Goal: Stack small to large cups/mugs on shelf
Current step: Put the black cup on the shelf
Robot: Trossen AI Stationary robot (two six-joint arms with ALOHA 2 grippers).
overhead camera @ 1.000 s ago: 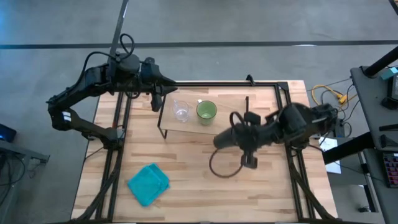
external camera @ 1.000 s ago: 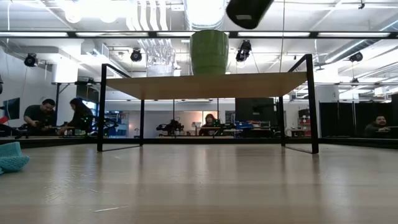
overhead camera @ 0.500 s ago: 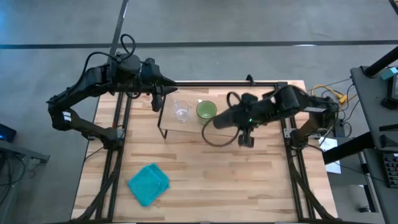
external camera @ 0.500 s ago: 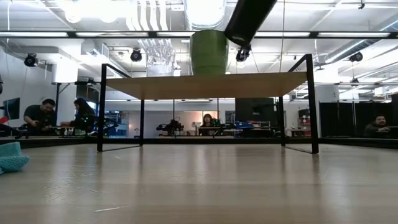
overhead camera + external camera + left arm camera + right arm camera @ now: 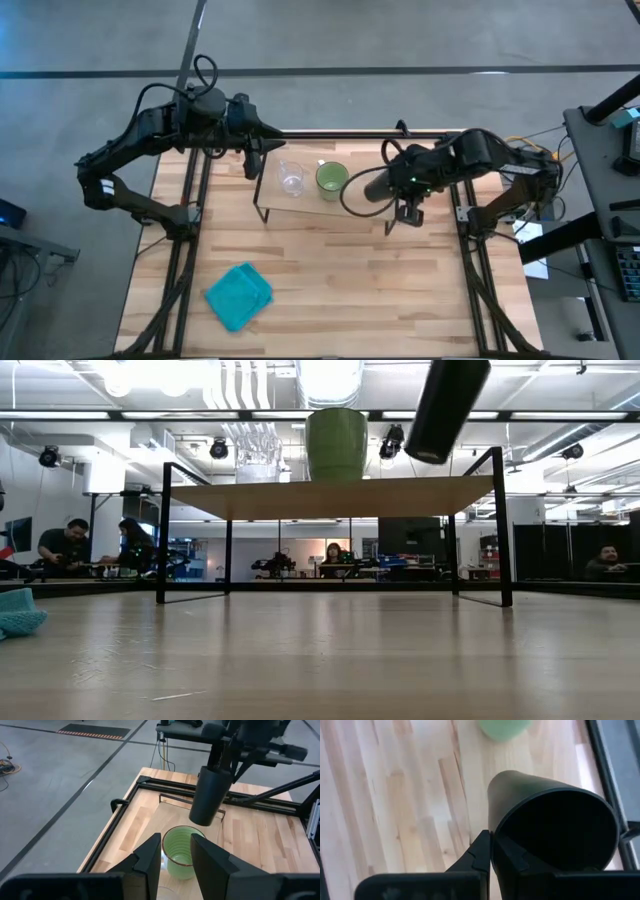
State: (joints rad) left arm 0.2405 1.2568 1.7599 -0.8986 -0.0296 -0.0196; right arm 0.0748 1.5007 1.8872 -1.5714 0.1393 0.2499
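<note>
Overhead, the right gripper (image 5: 400, 190) grips the black cup (image 5: 362, 189) by its rim, the cup hanging steeply over the shelf (image 5: 300, 205), leaning along the board, beside the green mug (image 5: 332, 178). From table height, the cup (image 5: 445, 410) hangs tilted above the shelf. Past the left gripper (image 5: 176, 851), fingers apart and empty, it slants over the mug (image 5: 181, 851).

You've got the glass cup (image 5: 291, 179) and mug (image 5: 332, 179) side by side on the shelf (image 5: 300, 207), mug at the glass's 3 o'clock. The tall cup (image 5: 367, 188) hangs tilted further toward 3. The cloth (image 5: 239, 295) sits on the bench (image 5: 420, 290) at 7 o'clock.
</note>
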